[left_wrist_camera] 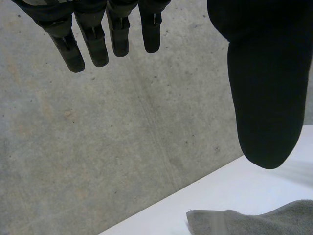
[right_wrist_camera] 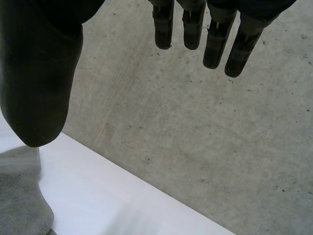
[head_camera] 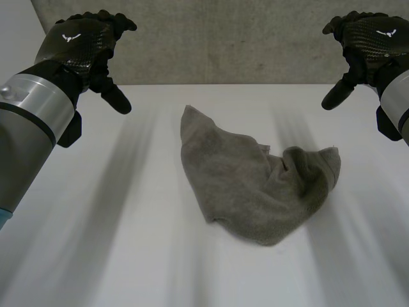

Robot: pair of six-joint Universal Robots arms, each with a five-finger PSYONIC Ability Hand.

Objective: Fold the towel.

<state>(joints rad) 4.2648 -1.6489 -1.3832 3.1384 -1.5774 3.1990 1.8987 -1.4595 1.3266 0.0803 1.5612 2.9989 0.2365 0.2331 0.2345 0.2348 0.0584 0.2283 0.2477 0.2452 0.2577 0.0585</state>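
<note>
Plainly, the fingers [left_wrist_camera: 93, 46] of the left hand [head_camera: 80, 41] hang straight and slack, holding nothing. The fingers [right_wrist_camera: 215, 46] of the right hand [head_camera: 370, 35] are likewise loose and empty. Both hands hover high over the far side of the white table [head_camera: 115, 256], one at each side, well apart from the towel [head_camera: 249, 185]. The towel lies between them near the middle of the table, a little toward the right arm's side. It is rumpled into a heap, with one point reaching toward the far edge and a bunched lump rolled over on itself at the right. No clean hem lies flat.

The step in hand, as I judge it, is the first reach, and folding should wait until the cloth is spread. Each hand would do best to come down on its own side and pinch a true corner rather than a mid-cloth ridge. The far point looks the surest hold for the left hand. The right hand has to find a corner inside the lump, where grabbing two layers at once is the likely slip. Drawing the two holds apart low over the table should flatten the cloth.
</note>
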